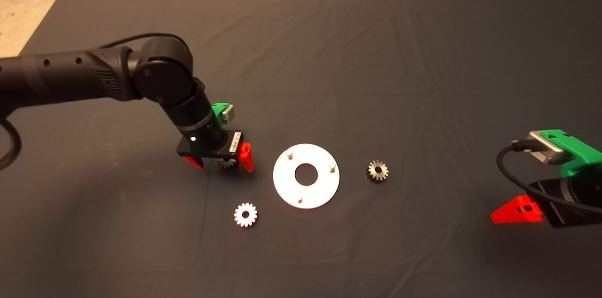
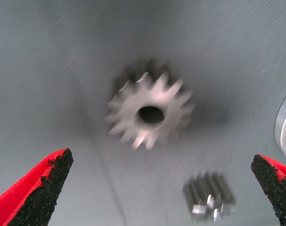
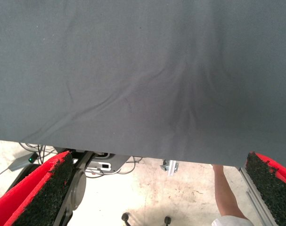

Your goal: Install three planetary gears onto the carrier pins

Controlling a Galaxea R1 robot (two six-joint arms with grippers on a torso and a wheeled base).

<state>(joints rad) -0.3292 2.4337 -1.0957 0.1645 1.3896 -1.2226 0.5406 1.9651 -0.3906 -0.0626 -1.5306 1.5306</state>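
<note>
My left gripper (image 1: 225,162) hung over the mat (image 1: 357,44) left of the white disc (image 1: 305,193), fingers (image 2: 44,188) spread wide on either side of one gear (image 2: 150,114), not touching it. That gear lay flat on the mat; it looked blurred in the wrist view. A second gear (image 1: 245,215) lay near-left of the disc, a third (image 1: 377,171) to its right. All three pins (image 1: 290,152) stood bare. My right gripper (image 3: 157,197) waited at the mat's right edge, fingers apart, holding nothing. A person's arm (image 3: 225,193) showed beyond the mat.
</note>
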